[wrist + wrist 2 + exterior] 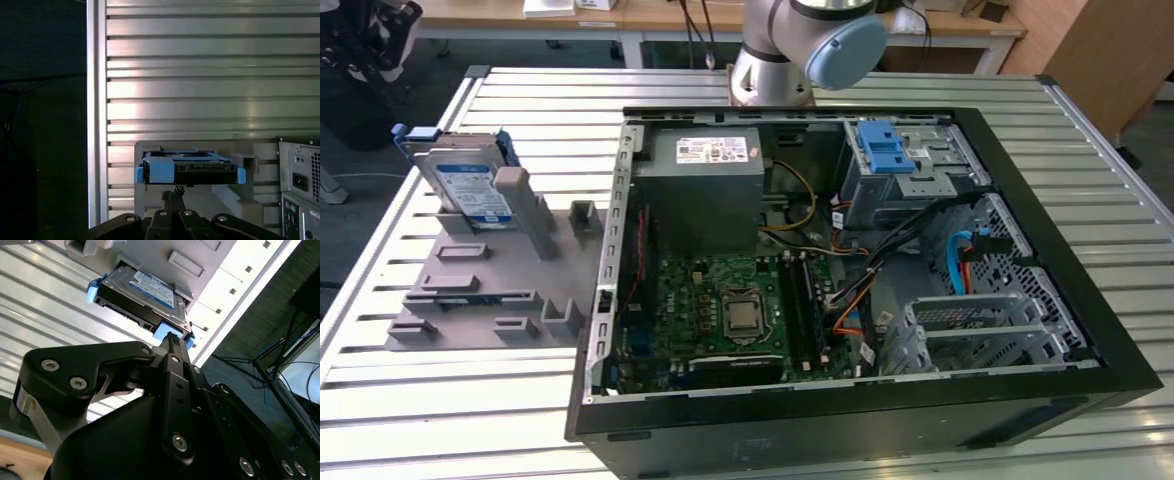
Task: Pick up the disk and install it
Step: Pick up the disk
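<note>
While the disk (460, 185) sits in its grey holder (467, 300), the end effector (171, 337) is closed.

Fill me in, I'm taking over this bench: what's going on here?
A robot arm is after the disk, which leans upright in a grey holder on the table, at the exterior view's left of the open computer case. In both wrist views the shut gripper points at the disk without holding it. The disk is not installed yet.

Just ahead of the black gripper (172, 338): the disk (142, 290) is silver-grey with a white-and-blue label and bright blue rails, against a plain grey holder (230, 197) and a ribbed silvery table (200, 75).
</note>
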Action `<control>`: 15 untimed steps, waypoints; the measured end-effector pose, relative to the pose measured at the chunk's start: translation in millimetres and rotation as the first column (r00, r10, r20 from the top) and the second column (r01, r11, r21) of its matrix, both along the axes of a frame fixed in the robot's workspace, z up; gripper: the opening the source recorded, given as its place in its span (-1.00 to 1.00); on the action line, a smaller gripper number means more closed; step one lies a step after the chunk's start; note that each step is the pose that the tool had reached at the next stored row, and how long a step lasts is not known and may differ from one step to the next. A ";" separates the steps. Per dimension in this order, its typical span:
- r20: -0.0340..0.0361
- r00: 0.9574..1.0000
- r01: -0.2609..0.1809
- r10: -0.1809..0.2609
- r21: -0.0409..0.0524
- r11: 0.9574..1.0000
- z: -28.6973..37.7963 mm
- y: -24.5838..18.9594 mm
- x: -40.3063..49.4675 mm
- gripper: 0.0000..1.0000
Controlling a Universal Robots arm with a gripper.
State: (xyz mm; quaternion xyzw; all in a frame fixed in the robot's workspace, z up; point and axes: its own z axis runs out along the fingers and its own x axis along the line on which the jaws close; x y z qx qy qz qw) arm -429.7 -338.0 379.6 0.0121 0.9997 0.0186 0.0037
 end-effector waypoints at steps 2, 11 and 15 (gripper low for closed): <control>0.000 1.000 -0.019 0.019 0.000 1.000 0.1 0.0 0.0 -0.79; 0.000 0.993 -0.119 0.119 0.000 0.993 0.0 0.0 0.0 -0.79; 0.000 0.986 -0.166 0.166 0.000 0.986 0.0 0.0 0.0 -0.79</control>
